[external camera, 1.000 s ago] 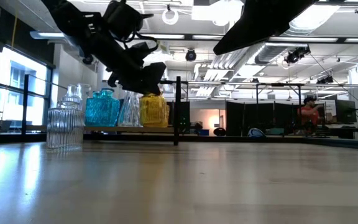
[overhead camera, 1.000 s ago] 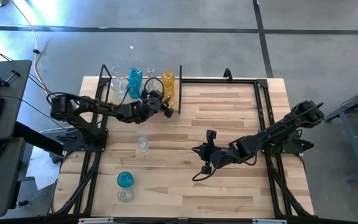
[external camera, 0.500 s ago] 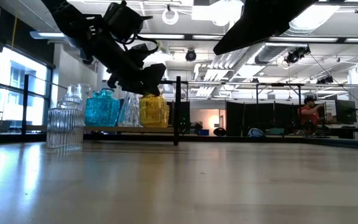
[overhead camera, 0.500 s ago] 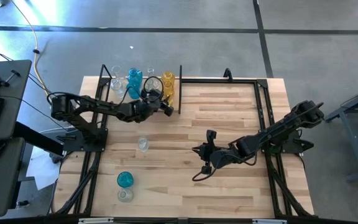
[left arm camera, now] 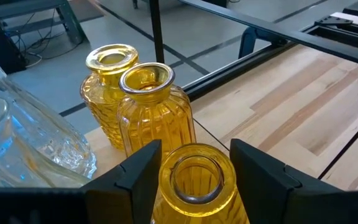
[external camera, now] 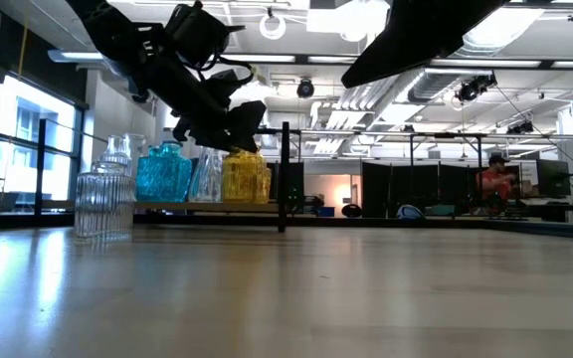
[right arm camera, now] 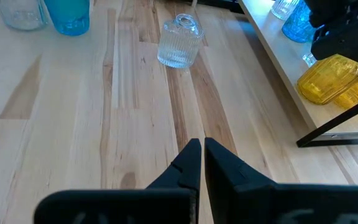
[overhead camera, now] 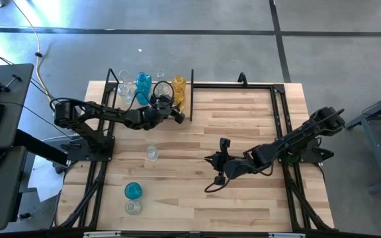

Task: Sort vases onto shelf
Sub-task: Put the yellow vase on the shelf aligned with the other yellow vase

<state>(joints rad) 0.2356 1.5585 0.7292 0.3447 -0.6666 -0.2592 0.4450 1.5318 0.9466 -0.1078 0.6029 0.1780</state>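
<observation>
Left gripper point(left arm camera: 194, 168) at shelf point(overhead camera: 152, 100), fingers spread either side of amber vase point(left arm camera: 196, 186), barely clear. Careless withdrawal could clip it, toppling neighbouring amber vases point(left arm camera: 151, 102). Right gripper point(right arm camera: 199, 158) closed, empty, mid-table.

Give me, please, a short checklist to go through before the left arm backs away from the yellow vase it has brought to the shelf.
1. Left gripper straddles the near yellow vase, fingers on both sides of its neck: ok.
2. Fingers clear of the glass: cannot tell; they stand very close to it.
3. Vase base resting on the shelf: cannot tell, the base is hidden.
4. Two other yellow vases upright just behind it: ok, but close, so retreat straight.
5. Right gripper shut, well above the table's middle, out of the way: ok.
6. Vases left on the table: clear one, teal one, second clear one: not ok, sorting unfinished.
</observation>
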